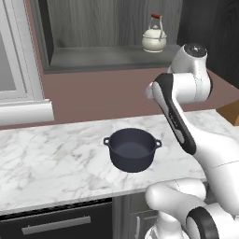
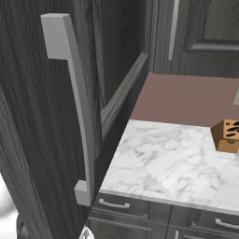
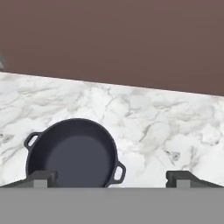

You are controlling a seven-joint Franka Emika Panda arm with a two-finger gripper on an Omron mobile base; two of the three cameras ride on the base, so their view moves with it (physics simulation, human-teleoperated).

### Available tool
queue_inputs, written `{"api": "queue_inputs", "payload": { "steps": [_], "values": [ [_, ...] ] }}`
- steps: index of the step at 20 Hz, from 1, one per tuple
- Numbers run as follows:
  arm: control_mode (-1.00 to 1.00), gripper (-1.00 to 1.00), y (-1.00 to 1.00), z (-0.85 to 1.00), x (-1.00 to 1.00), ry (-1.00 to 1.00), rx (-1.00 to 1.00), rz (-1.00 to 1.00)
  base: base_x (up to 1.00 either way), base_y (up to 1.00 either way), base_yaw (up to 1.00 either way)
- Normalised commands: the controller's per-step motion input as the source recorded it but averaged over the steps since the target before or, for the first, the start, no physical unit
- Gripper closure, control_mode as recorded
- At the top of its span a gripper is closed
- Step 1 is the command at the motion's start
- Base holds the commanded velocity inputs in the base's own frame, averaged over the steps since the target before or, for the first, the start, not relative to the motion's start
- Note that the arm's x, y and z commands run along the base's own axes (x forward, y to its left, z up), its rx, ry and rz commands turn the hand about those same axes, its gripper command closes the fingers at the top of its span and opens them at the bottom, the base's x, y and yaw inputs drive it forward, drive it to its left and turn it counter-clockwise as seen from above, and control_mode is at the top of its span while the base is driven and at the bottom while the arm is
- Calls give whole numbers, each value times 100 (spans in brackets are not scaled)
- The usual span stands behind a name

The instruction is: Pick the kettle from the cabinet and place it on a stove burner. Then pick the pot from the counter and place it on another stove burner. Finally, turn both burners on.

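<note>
The cream-white kettle (image 1: 154,37) stands upright on the shelf of the dark grey cabinet (image 1: 93,58), toward its right end. On the white marble counter (image 1: 56,158) sits the dark pot (image 1: 133,149), lidless and empty. In the hand view the pot (image 3: 72,153) lies at the lower left. My gripper (image 3: 110,180) hovers above and apart from it, open with nothing between its widely spread fingertips (image 3: 41,178). The left tip is over the pot's near rim. The stove burners are out of view.
A white window frame (image 1: 18,93) borders the counter's left. A wooden knife block (image 2: 227,135) stands on the counter at the right. A tall dark cabinet with a long grey bar handle (image 2: 74,107) is close on the left in the right base view. A brown wall (image 3: 113,39) backs the counter.
</note>
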Motion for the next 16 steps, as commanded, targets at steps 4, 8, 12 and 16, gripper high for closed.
{"api": "queue_inputs", "payload": {
  "steps": [4,8,12,16],
  "values": [
    [-100,-100,-8,38,-1,-15,0,0,0,0,0],
    [-100,-100,-8,37,-1,-17,0,0,0,0,0],
    [-100,-100,-8,36,-1,-16,0,0,0,0,0],
    [-100,-100,-3,33,0,-17,0,0,0,0,0]
  ]
}}
